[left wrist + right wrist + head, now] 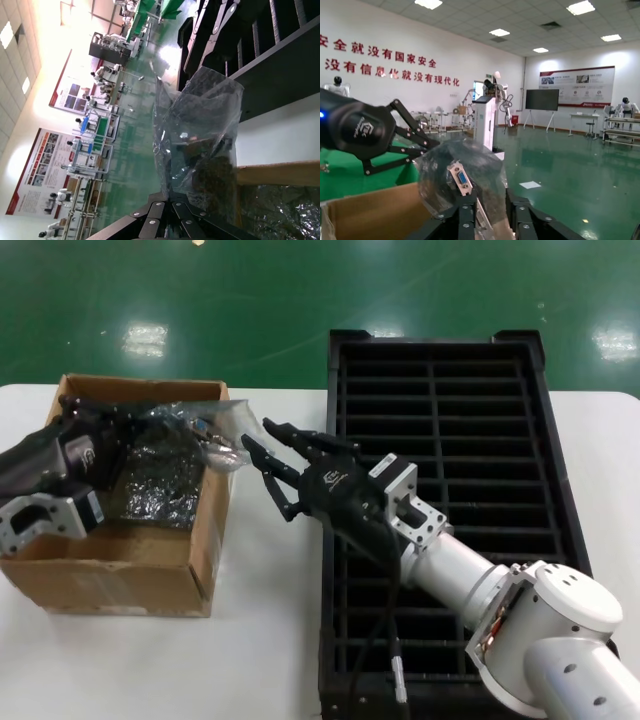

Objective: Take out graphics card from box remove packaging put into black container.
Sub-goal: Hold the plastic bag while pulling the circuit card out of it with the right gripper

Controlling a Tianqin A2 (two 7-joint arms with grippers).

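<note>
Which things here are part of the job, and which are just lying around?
Job:
graphics card
packaging
box
black container
left gripper
right gripper

Lying about:
dark wrapped bundles in the box
white table

Crinkly see-through plastic bag (457, 182) just above two black fingers (466, 220), small card with blue port (461, 179) inside it, brown cardboard box (370, 212) beside the fingers
</note>
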